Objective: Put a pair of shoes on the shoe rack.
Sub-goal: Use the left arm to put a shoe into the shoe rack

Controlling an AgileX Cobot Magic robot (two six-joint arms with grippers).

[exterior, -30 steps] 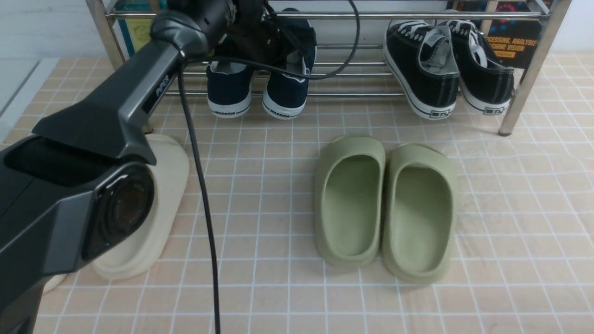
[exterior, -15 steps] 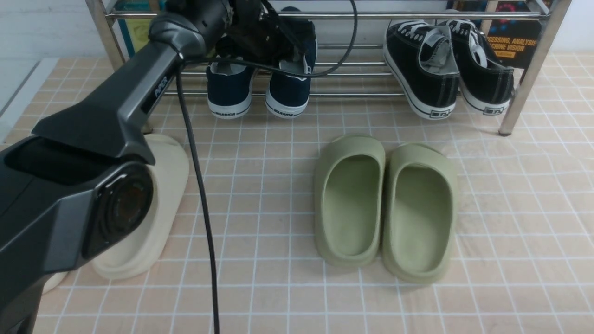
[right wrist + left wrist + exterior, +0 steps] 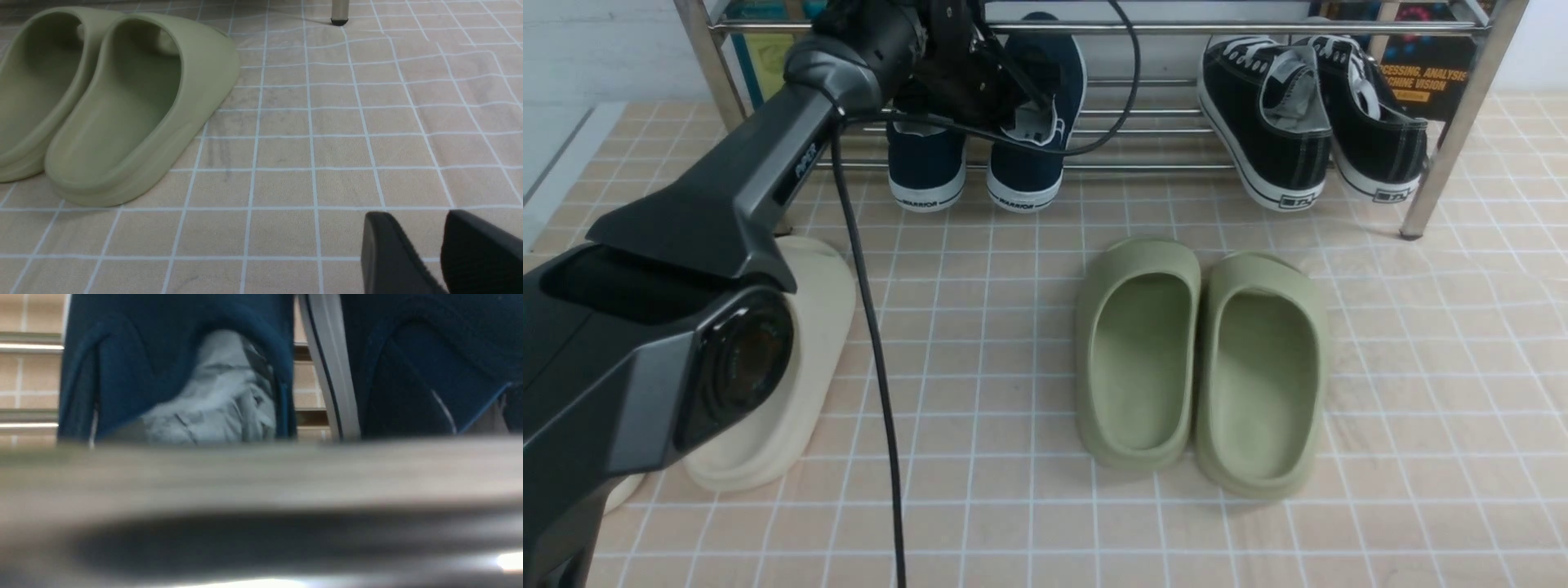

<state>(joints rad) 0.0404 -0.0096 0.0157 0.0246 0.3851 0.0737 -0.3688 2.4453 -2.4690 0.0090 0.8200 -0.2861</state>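
Two navy slip-on shoes stand side by side on the lower bars of the chrome shoe rack point(image 3: 1160, 27), with their white "WARRIOR" heels hanging over its front: the left shoe point(image 3: 925, 167) and the right shoe point(image 3: 1027, 167). My left gripper point(image 3: 1001, 94) reaches over them at the right shoe's opening; its dark fingers merge with the shoe, so I cannot tell how the jaws stand. In the left wrist view a blurred rack bar point(image 3: 261, 477) hides the jaws, and both shoes point(image 3: 122, 375) show beyond it. My right gripper point(image 3: 421, 216) is empty over the tiled floor, with a narrow gap between its tips.
A pair of black lace-up sneakers point(image 3: 1307, 122) sits on the rack's right half. Olive-green slides point(image 3: 1201, 359) lie on the floor in the middle and show in the right wrist view point(image 3: 122, 110). A cream slide point(image 3: 800, 367) lies behind my left arm. A rack leg point(image 3: 339, 12) stands nearby.
My left gripper has shifted slightly to the left, still at the right navy shoe. More of that shoe now shows, and its heel sits slightly lower. The right arm's view has no earlier frame.
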